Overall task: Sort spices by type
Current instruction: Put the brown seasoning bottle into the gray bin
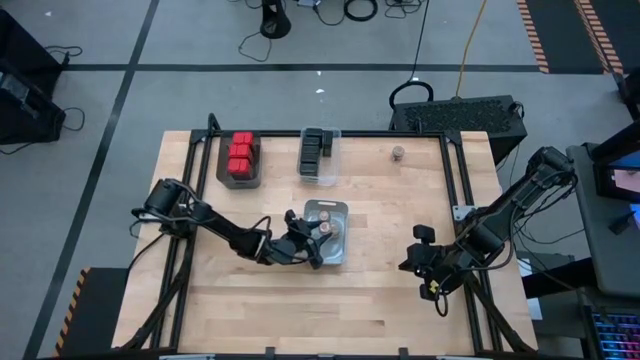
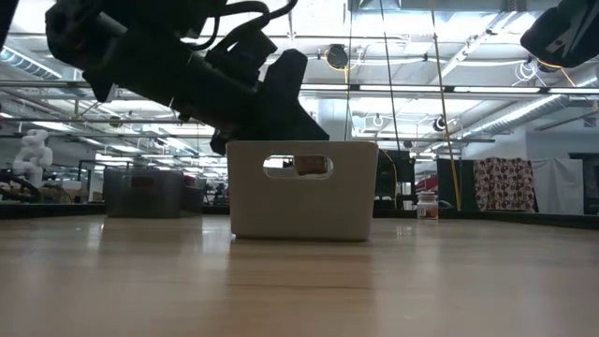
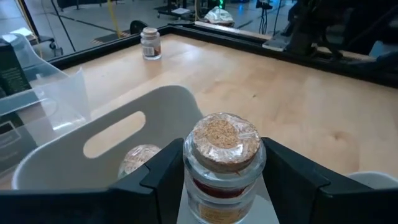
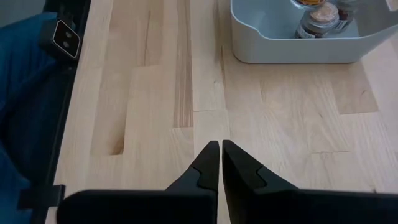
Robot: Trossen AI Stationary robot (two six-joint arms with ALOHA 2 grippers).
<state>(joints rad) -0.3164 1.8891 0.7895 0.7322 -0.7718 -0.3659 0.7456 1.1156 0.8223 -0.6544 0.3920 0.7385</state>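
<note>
My left gripper (image 1: 316, 236) reaches from the table's left over a white bin (image 1: 338, 208) at mid-table and is shut on a small cork-topped glass jar (image 3: 225, 138). A second jar (image 3: 139, 159) stands in that bin. Another jar (image 1: 398, 153) stands alone on the table near the far edge. Red boxes (image 1: 241, 155) fill a dark grey bin at the far side, and black boxes (image 1: 314, 150) fill the clear bin beside it. My right gripper (image 4: 221, 155) is shut and touches nothing, hovering over bare wood near the table's right side. My left gripper pinches the jar by its glass body (image 3: 198, 180), just under the cork lid, one finger (image 3: 163, 174) on each side. The fingers slant down from the table's left. The jar stays upright over the bin's inside; whether its base rests on the bin floor is hidden.
The white bin (image 2: 301, 192) has a handle slot with a jar top showing through it. A black frame rail (image 1: 450, 180) runs around the table edge. Bare wood lies between the bin and my right gripper (image 1: 420, 262).
</note>
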